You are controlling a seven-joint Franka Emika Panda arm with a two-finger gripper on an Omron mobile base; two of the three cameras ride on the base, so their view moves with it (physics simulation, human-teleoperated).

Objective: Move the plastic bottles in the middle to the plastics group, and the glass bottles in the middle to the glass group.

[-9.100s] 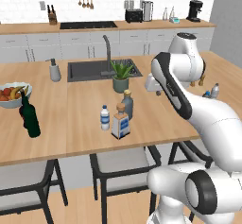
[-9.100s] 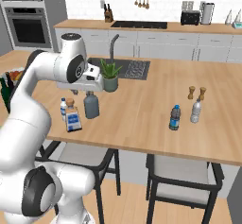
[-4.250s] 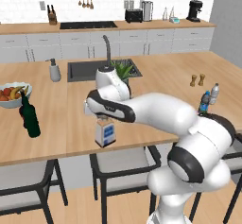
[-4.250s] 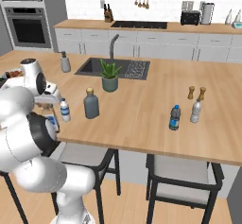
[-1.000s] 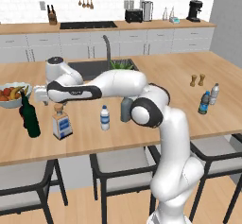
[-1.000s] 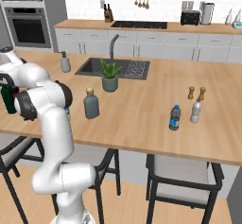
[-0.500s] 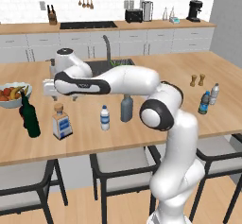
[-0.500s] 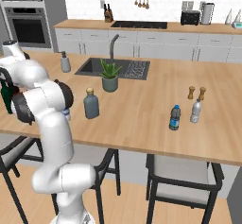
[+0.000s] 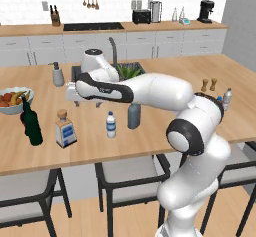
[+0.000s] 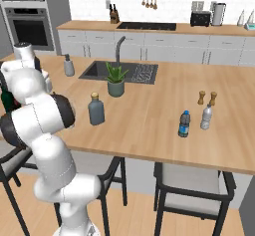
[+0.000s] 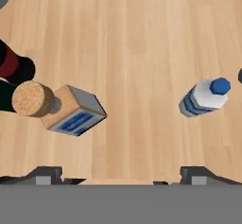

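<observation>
The square clear bottle (image 9: pixel 65 129) with a tan stopper stands on the island beside the dark green wine bottle (image 9: pixel 31 123). From above, the hand view shows this square bottle (image 11: pixel 71 109) next to the wine bottle (image 11: pixel 12 72). My gripper (image 9: pixel 74 97) hovers above and behind the square bottle, and my gripper (image 11: pixel 123 176) is open with nothing between its fingers. Further right stand the small white plastic bottle (image 9: pixel 111 125) (image 11: pixel 203 98) and the grey bottle (image 9: pixel 133 116) (image 10: pixel 96 109). The blue bottle (image 10: pixel 184 124) and the pale clear bottle (image 10: pixel 206 117) stand at the right end.
A fruit bowl (image 9: pixel 12 101) sits behind the wine bottle. A soap dispenser (image 9: pixel 58 74), a potted plant (image 10: pixel 115 80) and the sink (image 10: pixel 134 70) lie further back. Two brown shakers (image 10: pixel 201 97) stand behind the plastics pair. Chairs line the island's near edge.
My hand has risen and drawn back to the right, away from the square bottle, which stays standing by the wine bottle.
</observation>
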